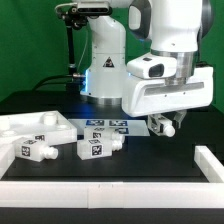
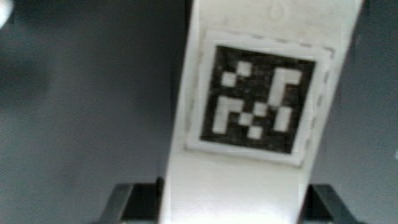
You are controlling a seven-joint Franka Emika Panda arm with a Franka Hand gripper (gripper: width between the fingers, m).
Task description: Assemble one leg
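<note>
Leg [image 2: 240,110] is filling the wrist view: a long, flat-faced white plastic block, smooth and matte, carrying a square black-and-white fiducial tag with a blocky pattern. The gripper [image 2: 238,208] is closing its two dark fingers [image 2: 139,204] against the block's opposite sides, so the jaws are standing only as far apart as the leg is wide and are gripping it.

In the exterior view, the glossy white Panda arm [image 1: 100,55] is reaching forward and bending down, its wrist pointing at the black table [image 1: 150,160]. The fingers are hanging at about 4 o'clock from centre, with a small rounded white end of the leg showing between them. Three other legs [image 1: 95,148] are lying between 7 and 8 o'clock, the rimmed white tabletop [image 1: 22,125] at 9 o'clock, and the marker board [image 1: 105,126] near 6 o'clock.
</note>
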